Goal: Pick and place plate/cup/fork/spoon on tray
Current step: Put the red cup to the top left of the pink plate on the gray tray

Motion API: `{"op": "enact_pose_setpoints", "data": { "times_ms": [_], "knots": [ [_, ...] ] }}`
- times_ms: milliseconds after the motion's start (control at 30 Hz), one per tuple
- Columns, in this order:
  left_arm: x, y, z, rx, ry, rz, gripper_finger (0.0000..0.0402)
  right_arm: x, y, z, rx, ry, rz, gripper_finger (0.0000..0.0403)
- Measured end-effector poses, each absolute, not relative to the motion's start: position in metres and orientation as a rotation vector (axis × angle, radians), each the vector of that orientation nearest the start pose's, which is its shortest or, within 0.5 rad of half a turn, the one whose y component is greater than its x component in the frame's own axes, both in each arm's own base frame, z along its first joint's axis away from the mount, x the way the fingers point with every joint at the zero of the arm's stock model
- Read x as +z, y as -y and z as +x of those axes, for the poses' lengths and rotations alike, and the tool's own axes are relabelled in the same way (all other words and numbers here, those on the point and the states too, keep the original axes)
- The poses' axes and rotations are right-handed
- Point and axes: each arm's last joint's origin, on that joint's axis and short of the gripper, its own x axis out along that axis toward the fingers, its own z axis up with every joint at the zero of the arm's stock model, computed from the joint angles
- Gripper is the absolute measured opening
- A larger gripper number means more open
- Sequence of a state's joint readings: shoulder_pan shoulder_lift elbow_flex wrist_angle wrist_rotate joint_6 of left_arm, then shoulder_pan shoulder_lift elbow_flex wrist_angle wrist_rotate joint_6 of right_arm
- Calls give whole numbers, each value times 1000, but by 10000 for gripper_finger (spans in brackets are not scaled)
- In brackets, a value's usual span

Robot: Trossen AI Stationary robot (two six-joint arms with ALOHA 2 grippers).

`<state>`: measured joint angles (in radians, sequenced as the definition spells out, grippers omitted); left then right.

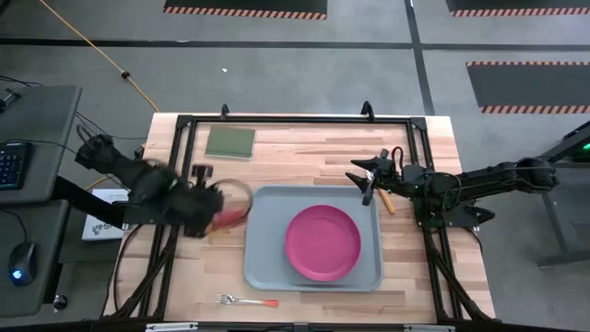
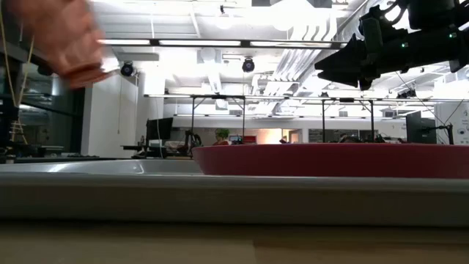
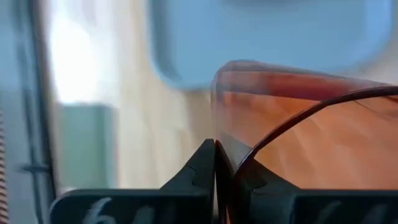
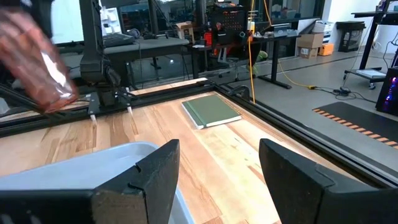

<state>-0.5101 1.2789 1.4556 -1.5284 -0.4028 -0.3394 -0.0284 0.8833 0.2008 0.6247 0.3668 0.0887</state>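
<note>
Translucent reddish cup (image 3: 292, 124) pinched at its rim by the left end effector (image 3: 215, 163).

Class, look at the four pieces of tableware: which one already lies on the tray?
The plate: it rests inside the tray. The fork and spoon lie on bare wood, and the cup is in the left pincer.

dark jointed arms, black wedge-shaped pincer fingers (image 4: 155, 177)

1 tray (image 1: 263, 267), 1 plate (image 1: 322, 242), 1 fork (image 1: 245, 301), 1 cup (image 1: 230, 210), possibly 1 spoon (image 1: 387, 199), 1 green pad (image 1: 230, 142).
</note>
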Motion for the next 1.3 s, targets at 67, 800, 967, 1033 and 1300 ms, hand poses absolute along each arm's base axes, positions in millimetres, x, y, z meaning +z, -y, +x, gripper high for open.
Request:
{"op": "enact_pose_setpoints", "data": {
  "times_ms": [67, 800, 967, 1033, 1300],
  "knots": [
    [370, 73, 196, 133, -1203, 313, 4, 194, 15, 175, -397, -39, 80, 213],
    [297, -36, 321, -124, -1422, 238, 1, 193, 15, 175, -399, -52, 93, 213],
    [287, -37, 327, -151, -1448, 217, 1, 192, 15, 175, -399, -49, 119, 213],
    [280, -37, 331, -182, -1463, 196, 1, 192, 15, 175, -399, -50, 119, 213],
    [256, -37, 343, -246, -1526, 200, 1, 192, 15, 175, -400, -54, 123, 213]
  ]
}}
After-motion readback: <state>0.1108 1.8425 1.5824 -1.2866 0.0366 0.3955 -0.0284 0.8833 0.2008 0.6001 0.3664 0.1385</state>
